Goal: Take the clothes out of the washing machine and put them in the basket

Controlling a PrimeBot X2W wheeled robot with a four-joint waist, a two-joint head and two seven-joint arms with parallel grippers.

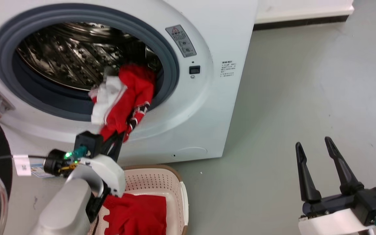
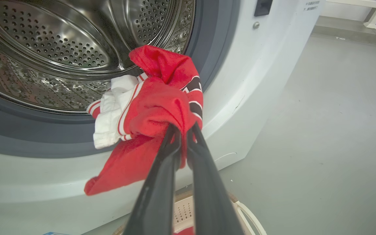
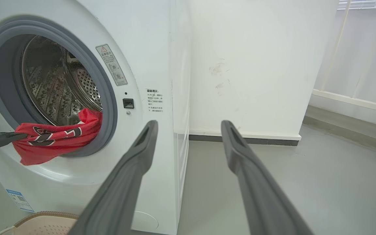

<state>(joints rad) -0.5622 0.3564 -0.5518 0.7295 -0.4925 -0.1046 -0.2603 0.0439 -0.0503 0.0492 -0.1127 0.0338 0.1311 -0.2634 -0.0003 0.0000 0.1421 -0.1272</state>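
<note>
One red-and-white jersey [image 2: 155,107] hangs from the washing machine's [image 1: 207,98] mouth, clamped in the left gripper [image 2: 183,130]. One plain red garment [image 1: 139,212] lies in the basket [image 1: 155,168] before the machine. The right gripper [image 1: 313,142], fingers apart, is off to the machine's right.

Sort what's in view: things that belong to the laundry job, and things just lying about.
Job: jersey, pinched by left gripper, hanging out of washing machine; red garment, in basket.
Just there: right gripper, open and idle; warning sticker; floor.
</note>
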